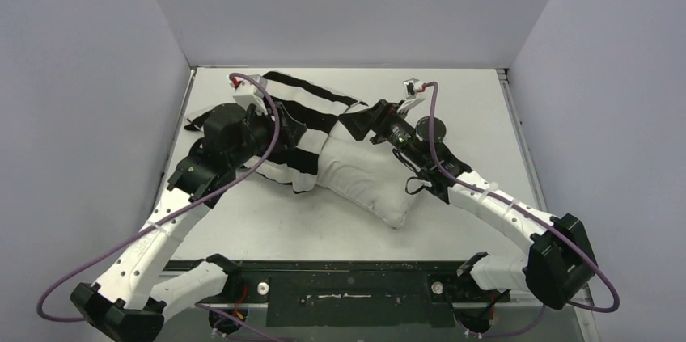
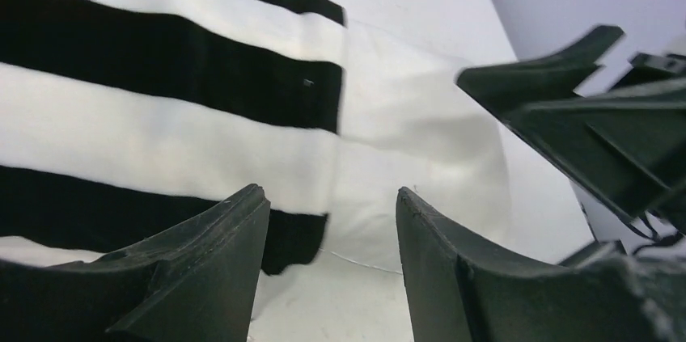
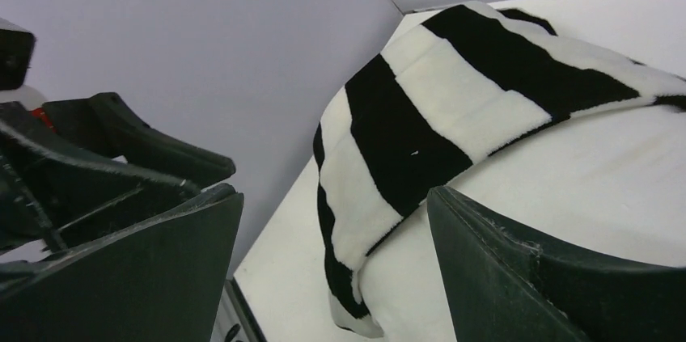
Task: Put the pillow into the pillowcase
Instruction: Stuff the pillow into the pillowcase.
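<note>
Spread apart on both sides: at the left gripper (image 2: 332,196), open fingers with nothing but air between them; at the right gripper (image 3: 333,196), likewise wide and pinching nothing.

From the near edge of the worktop (image 1: 307,229) outward: first bare surface, then the exposed near-right corner of the pillow (image 1: 368,184), plump and off-white, about mid-worktop. Lies slantwise, with its long axis from that near-right corner toward the far-left corner of the worktop. Farther along, disappears under the pillowcase (image 1: 311,103), black-and-white striped, rumpled toward the far-left corner and covering the far-left end only.

Across the pillow, between the 2 pincers, the open edge of the pillowcase. Just ahead of the left fingers on its near-left stretch, and just ahead of and below the right fingers on its far-right stretch. Neither arm plainly nearer: 1 posted at each side.

Probably calls for a grip on that edge by each pincer, then a pull along the long axis toward the near-right corner. Likely hazard: dragging the pillow along with the cloth instead of sliding over it.
</note>
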You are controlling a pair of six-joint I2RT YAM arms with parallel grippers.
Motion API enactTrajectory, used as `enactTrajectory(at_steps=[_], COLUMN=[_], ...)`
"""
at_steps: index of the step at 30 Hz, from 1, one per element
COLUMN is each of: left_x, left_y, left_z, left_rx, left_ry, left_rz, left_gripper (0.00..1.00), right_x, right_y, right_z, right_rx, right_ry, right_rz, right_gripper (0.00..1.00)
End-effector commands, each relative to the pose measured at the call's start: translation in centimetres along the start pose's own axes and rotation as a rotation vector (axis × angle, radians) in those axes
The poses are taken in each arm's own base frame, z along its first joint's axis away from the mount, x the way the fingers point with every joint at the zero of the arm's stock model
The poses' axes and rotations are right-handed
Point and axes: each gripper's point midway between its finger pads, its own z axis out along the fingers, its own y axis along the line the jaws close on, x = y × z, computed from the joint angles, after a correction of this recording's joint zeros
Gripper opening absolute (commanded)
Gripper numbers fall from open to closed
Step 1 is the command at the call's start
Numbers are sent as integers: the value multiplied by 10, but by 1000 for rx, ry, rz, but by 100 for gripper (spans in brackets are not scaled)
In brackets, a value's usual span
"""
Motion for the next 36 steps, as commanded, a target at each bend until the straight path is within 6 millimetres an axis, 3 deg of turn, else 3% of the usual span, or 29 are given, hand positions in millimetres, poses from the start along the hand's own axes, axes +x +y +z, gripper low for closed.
enactTrajectory(at_steps=[1,7,9,13,17,19,22,24,25,26,30,32,34,36], left_x=[-6,-7,-11,2,17,22,29,34,37,39,54,62,71,72], left_y=[29,84,96,110,131,136,142,146,148,149,153,154,152,145], left_z=[18,40,46,54,64,69,74,77,78,79,85,87,86,85], left_rx=[12,-47,-44,-67,-111,-110,-124,-134,-136,-137,-128,-119,-97,-77], left_ry=[41,44,24,48,66,74,90,98,103,106,116,122,149,183], left_rz=[-11,-92,-122,-120,-148,-163,-170,-171,-174,-180,-214,-214,-209,-183], left_gripper=[56,57,56,56,56,56,56,56,56,56,55,55,56,56], right_x=[-10,7,15,44,49,38,21,10,8,1,3,24,58,75], right_y=[-2,-16,-22,-43,-44,-30,-14,-9,-12,-12,-50,-80,-110,-144], right_z=[20,59,73,99,123,131,121,109,102,96,67,49,34,20], right_rx=[10,-3,-10,39,-8,-122,-254,-282,-269,-258,-44,96,193,265], right_ry=[-9,41,49,111,102,69,8,-12,-14,-21,7,39,107,130], right_rz=[198,327,367,460,480,468,467,446,426,399,322,259,223,252], right_gripper=[86,86,86,87,85,79,56,29,10,0,0,0,0,0])
